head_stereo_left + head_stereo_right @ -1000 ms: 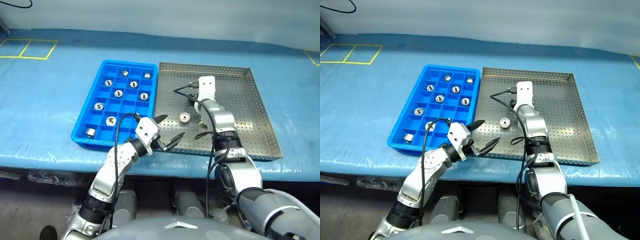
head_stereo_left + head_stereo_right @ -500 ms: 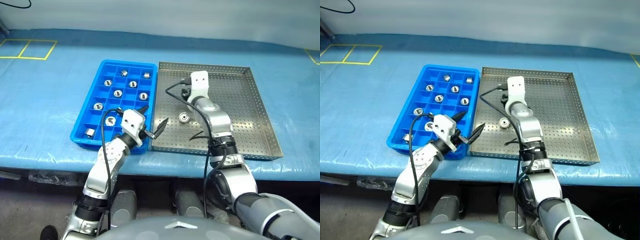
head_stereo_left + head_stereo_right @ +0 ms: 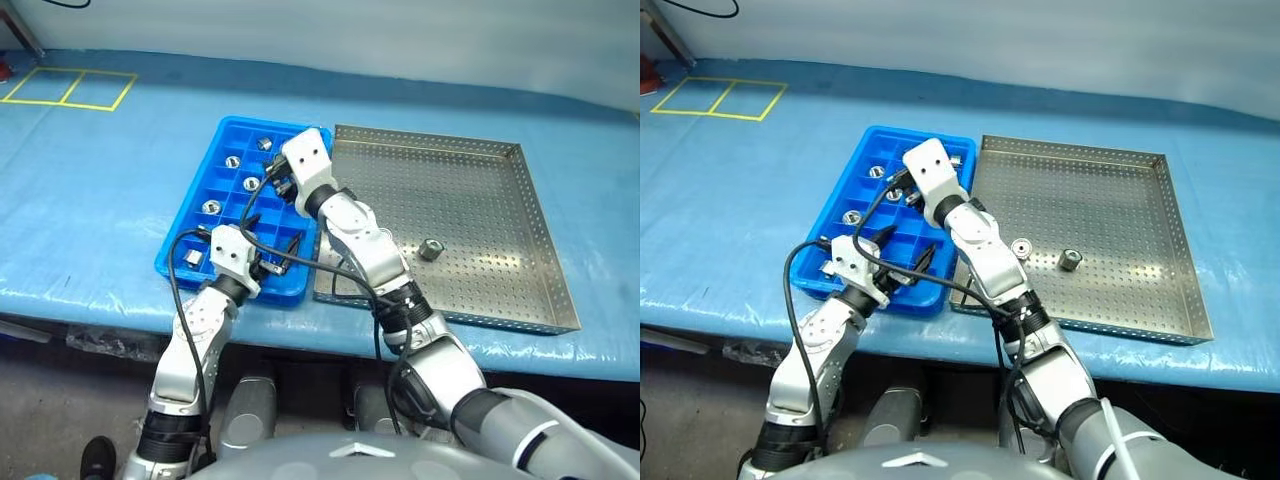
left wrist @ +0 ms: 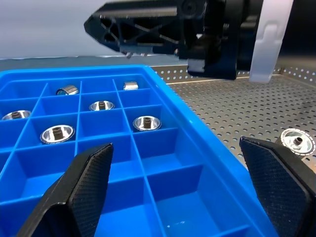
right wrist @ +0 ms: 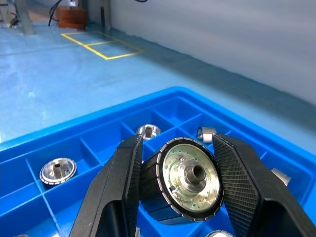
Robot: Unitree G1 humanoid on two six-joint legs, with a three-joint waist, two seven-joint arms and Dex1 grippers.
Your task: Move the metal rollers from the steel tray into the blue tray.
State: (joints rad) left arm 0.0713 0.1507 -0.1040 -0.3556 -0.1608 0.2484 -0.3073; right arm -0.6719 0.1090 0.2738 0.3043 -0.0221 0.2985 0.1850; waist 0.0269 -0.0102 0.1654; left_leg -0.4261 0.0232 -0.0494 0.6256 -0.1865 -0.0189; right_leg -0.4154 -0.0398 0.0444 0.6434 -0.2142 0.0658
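- Roller (image 5: 190, 177): short shiny metal cylinder, knurled rim, dark centre hole; clamped between the right hand's (image 5: 180, 180) fingers, above the blue tray (image 3: 200, 225).
- Left hand (image 4: 185, 190): fingers spread wide, holding nothing, over the blue tray's near compartments.
- Other rollers (image 4: 147, 122) lie singly in compartments; two remain on the steel tray (image 3: 1120, 160), one (image 3: 1071, 260) further right.
- Blue sheet covers the table (image 3: 90, 190).

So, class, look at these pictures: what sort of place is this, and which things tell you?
Probably a factory or workshop sorting station. A blue tray with gridded compartments holds metal rollers, a perforated steel tray sits beside it on a blue-covered bench, and yellow tape lines mark out zones.
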